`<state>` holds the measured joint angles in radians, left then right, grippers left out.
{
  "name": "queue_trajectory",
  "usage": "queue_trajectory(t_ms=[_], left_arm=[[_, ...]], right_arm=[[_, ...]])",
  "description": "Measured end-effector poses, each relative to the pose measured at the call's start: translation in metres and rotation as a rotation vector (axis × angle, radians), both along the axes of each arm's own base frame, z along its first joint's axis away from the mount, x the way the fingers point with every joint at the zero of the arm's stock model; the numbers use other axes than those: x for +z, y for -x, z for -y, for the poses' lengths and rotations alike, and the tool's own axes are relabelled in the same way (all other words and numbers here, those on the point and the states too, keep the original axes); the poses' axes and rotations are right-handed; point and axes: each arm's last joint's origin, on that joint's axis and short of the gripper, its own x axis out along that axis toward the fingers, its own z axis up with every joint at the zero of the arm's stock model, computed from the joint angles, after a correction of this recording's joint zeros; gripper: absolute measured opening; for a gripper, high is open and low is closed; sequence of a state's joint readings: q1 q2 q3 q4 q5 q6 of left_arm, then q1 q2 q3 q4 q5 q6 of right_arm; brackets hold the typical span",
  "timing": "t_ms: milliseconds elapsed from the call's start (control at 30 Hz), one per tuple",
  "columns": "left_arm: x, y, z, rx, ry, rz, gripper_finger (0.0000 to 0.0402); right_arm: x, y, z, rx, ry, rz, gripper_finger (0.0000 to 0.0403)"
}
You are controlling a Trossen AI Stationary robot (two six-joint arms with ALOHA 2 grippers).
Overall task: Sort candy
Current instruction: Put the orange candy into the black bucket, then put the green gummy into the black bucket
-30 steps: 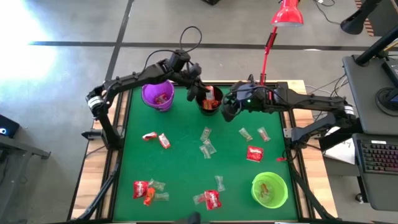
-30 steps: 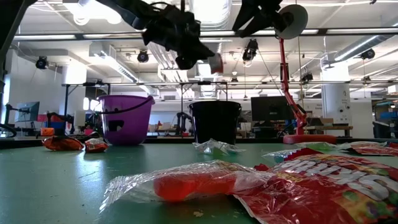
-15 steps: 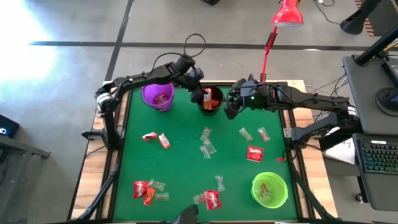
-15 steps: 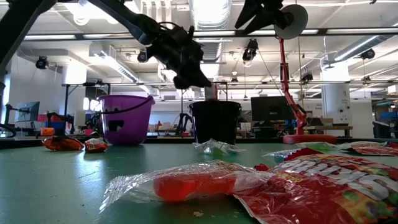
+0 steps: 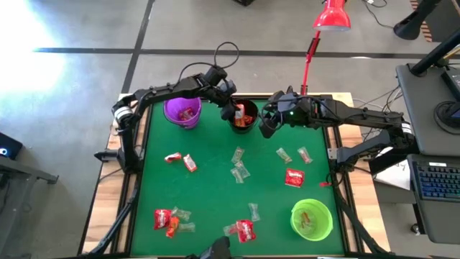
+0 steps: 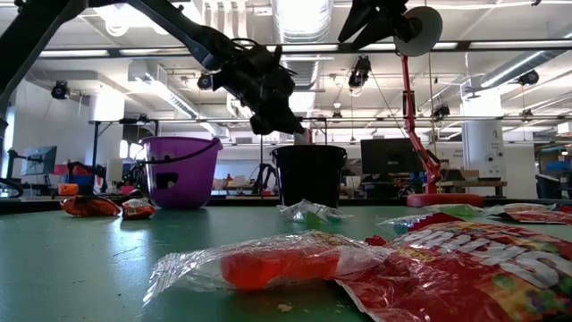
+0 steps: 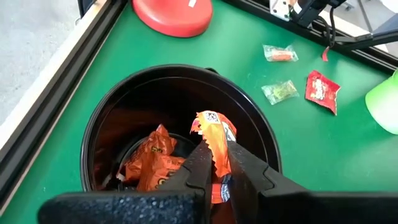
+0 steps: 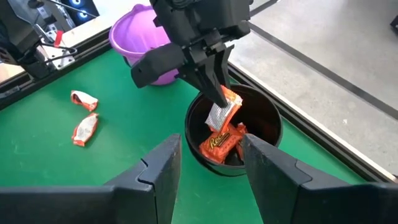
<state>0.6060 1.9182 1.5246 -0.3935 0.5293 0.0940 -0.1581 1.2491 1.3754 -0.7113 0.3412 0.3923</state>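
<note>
Fingers of the left gripper (image 7: 216, 167) pinch an orange candy (image 7: 212, 132) just above the black cup (image 7: 102, 134). If the wrapper clings on release, it could drop outside. Right gripper (image 8: 208, 163) waits beside the cup, open, empty.

Overhead cam looks straight down on the whole green table (image 5: 215, 180). Low cam sits at tabletop level, facing the room. Both wrist cams hover close, angled down. All four catch the black cup (image 5: 243, 117) near frame center.
</note>
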Motion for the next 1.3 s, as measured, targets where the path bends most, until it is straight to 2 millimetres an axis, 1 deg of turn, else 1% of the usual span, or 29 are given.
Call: queue_trajectory(t_ms=[367, 467, 533, 633, 800, 933, 1100, 1200, 1300], left_arm=[[0.000, 0.002, 0.001, 0.003, 0.014, -0.016, 0.0090], [0.005, 0.006, 0.004, -0.010, 0.024, -0.050, 0.0101], [0.016, 0.008, 0.006, -0.034, 0.010, -0.069, 0.0104], [0.036, 0.009, 0.009, -0.061, -0.017, -0.110, 0.0105], [0.071, 0.012, 0.021, -0.157, -0.083, -0.161, 0.0105], [0.100, 0.020, 0.029, -0.243, -0.137, -0.197, 0.0105], [0.131, 0.038, 0.039, -0.283, -0.127, -0.245, 0.0105], [0.140, 0.047, 0.047, -0.306, -0.097, -0.285, 0.0105], [0.145, 0.055, 0.055, -0.306, -0.080, -0.283, 0.0105]], right_arm=[[-0.002, 0.001, 0.000, -0.004, -0.010, -0.019, 0.0164], [-0.005, 0.007, -0.001, -0.016, -0.035, -0.071, 0.0164], [-0.009, 0.014, -0.003, -0.021, -0.064, -0.136, 0.0164], [-0.018, 0.026, -0.005, -0.056, -0.114, -0.267, 0.0164], [-0.029, 0.040, -0.007, -0.147, -0.193, -0.430, 0.0164], [-0.034, 0.042, -0.008, -0.187, -0.224, -0.443, 0.0164], [-0.038, 0.040, -0.009, -0.179, -0.247, -0.445, 0.0164], [-0.043, 0.038, -0.008, -0.180, -0.248, -0.461, 0.0164], [-0.046, 0.037, -0.008, -0.181, -0.248, -0.476, 0.0164]])
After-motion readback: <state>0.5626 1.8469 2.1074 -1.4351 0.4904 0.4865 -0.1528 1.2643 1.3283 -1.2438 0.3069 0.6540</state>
